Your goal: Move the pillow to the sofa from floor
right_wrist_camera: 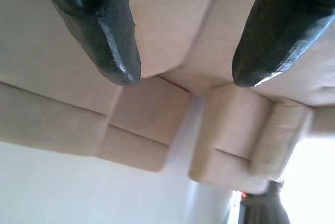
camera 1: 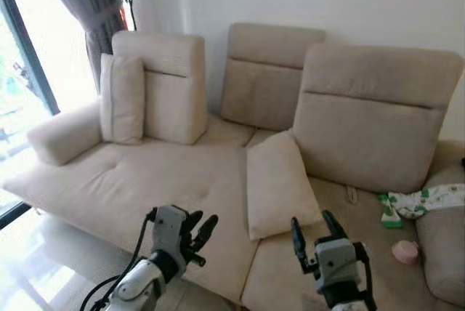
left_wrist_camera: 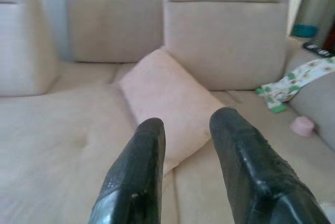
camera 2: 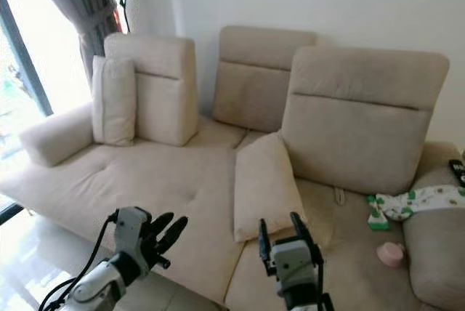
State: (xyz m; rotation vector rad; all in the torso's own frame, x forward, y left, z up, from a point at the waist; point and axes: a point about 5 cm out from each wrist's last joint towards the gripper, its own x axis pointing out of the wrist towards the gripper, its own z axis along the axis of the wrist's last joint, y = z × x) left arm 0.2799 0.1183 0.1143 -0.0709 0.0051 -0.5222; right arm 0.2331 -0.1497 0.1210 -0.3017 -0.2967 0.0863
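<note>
We see the pillow (camera 1: 278,182) leaning on the beige sofa (camera 1: 145,187) by the white wall, our left gripper (camera 1: 195,232) and right gripper (camera 1: 314,232) near, fingers released.

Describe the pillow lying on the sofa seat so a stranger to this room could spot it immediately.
Start at the beige sofa and find its widest backrest. The pillow leans at the foot of that backrest, on the seat. Unlike the other pillow, standing upright at the far end by the armrest, this one lies slanted mid-sofa.
</note>
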